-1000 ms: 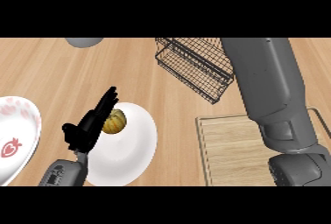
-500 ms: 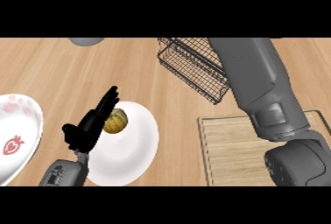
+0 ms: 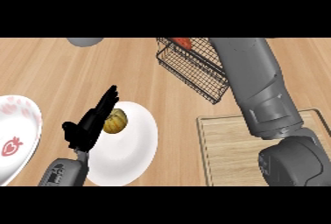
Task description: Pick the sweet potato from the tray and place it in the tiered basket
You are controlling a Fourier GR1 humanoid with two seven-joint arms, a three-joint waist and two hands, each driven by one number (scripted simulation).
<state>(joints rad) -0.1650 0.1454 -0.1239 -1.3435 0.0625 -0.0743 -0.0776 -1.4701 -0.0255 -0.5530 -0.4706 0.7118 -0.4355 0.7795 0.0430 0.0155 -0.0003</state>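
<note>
Hovering over a white plate, left hand shows fingers straight, together; right forearm lies alongside the basket, hand unseen.

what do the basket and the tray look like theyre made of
The basket looks like thin dark metal wire: an open grid with the counter showing through. The tray looks like pale matte wood, going by its straight grain lines, though it could be a laminate.
</note>
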